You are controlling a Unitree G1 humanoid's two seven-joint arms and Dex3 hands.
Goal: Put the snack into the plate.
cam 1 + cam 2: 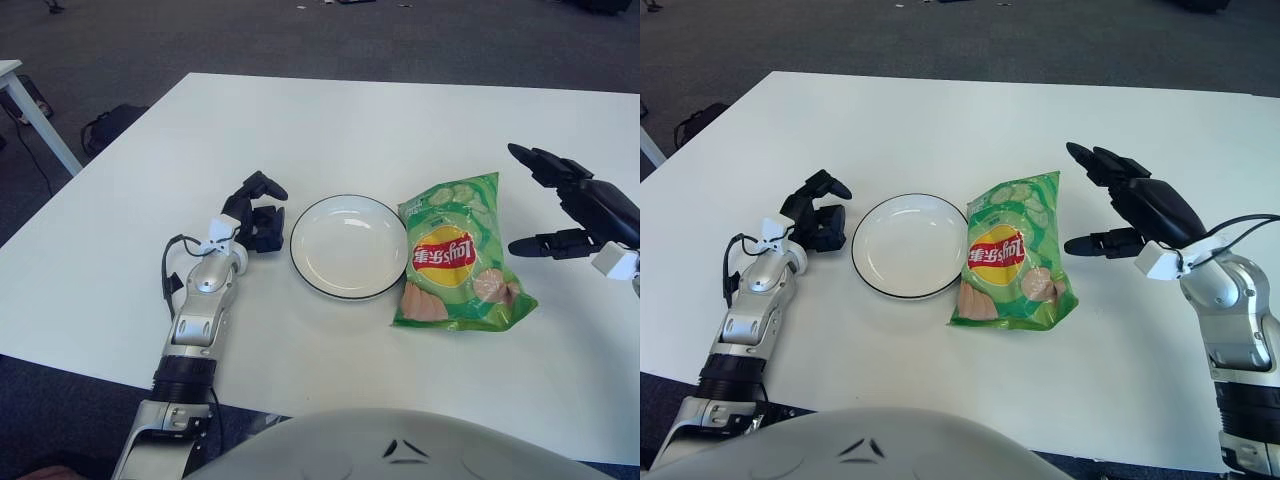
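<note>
- Snack (1010,255), a green crisp bag with a red and yellow logo, lies flat on the table (940,120), just right of the plate (902,246). Its left edge sits at the plate's right rim; whether they touch cannot be told.
- The plate is white with a dark rim and holds nothing. It sits between the left hand and the bag.
- The right hand (1135,205) is at the right of the bag, near its upper right corner and apart from it. Its fingers (1100,160) are spread wide and grasp nothing: two reach up and left, and the thumb (1095,243) points left toward the bag's right edge.
- The bag is untouched by either hand and is not on the plate.
- The left hand (255,215) shows just left of the plate, near the rim but apart from it. Its fingers are loosely curled and hold nothing.
- The left forearm (200,305) runs from the near table edge up to that hand, with a dark cable looped at its side.
- Beyond the far and left sides of the table is dark floor, and a dark bag (110,125) lies there at the left.
</note>
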